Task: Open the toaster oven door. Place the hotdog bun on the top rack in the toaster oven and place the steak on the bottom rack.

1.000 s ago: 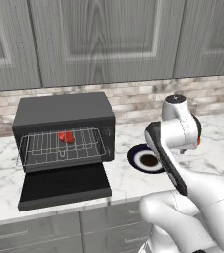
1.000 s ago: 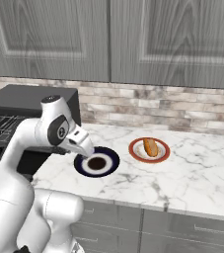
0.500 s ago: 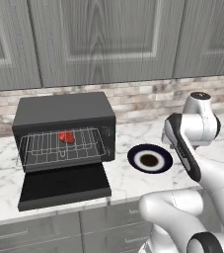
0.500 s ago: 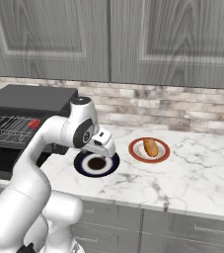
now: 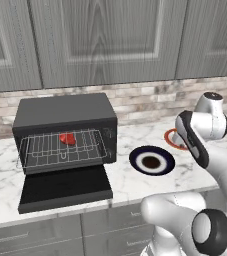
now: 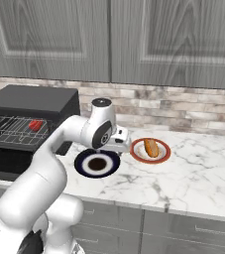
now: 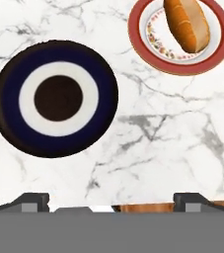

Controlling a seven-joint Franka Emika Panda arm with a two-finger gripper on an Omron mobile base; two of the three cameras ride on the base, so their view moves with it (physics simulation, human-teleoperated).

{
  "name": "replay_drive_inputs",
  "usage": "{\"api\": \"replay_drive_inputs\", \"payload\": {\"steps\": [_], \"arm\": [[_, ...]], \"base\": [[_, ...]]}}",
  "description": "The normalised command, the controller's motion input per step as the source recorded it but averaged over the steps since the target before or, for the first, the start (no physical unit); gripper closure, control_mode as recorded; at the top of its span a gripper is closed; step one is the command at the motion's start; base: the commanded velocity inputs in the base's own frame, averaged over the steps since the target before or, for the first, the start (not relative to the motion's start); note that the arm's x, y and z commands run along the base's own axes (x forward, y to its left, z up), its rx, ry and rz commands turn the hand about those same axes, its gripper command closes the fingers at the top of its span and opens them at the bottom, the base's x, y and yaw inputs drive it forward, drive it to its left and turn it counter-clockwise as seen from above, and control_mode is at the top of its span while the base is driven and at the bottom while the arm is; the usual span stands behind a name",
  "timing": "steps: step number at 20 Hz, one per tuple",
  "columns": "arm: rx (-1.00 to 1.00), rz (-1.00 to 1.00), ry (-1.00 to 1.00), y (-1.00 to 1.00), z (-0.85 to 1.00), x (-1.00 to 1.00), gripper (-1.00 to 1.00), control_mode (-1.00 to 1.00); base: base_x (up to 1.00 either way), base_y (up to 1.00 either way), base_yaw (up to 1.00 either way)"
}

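Overhead, gripper [image 7: 111, 202] open and empty above marble counter [image 7: 148, 143], between dark plate [image 7: 55, 98] and hotdog bun [image 7: 186, 24].

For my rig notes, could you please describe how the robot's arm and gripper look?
The arm is glossy white, built of rounded segments with dark joint bands and a dark cap on top. The gripper has two small dark, blocky fingertips. No cables are visible.

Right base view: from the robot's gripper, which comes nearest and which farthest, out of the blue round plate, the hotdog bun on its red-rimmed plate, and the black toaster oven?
1. Blue round plate: just below the gripper, on its toaster-oven side.
2. Hotdog bun on the red-rimmed plate: a little farther, on the other side.
3. Black toaster oven: farthest, at the counter's far left.
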Motion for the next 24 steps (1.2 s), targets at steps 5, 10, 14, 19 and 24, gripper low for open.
{"api": "replay_drive_inputs", "payload": {"steps": [5, 10, 14, 19, 24], "arm": [[-0.03, 0.18, 0.01, -0.35, -0.13, 0.44, -1.00, -1.00], [-0.07, 0.07, 0.00, -0.38, -0.21, 0.40, -1.00, -1.00], [-0.03, 0.00, 0.00, -0.34, -0.26, 0.47, -1.00, -1.00], [-0.03, 0.00, 0.00, -0.25, -0.33, 0.49, -1.00, -1.00], [-0.02, 0.00, 0.02, -0.24, -0.28, 0.57, -1.00, -1.00]], "base": [[0.00, 0.00, 0.00], [0.00, 0.00, 0.00], [0.00, 0.00, 0.00], [0.00, 0.00, 0.00], [0.00, 0.00, 0.00]]}}
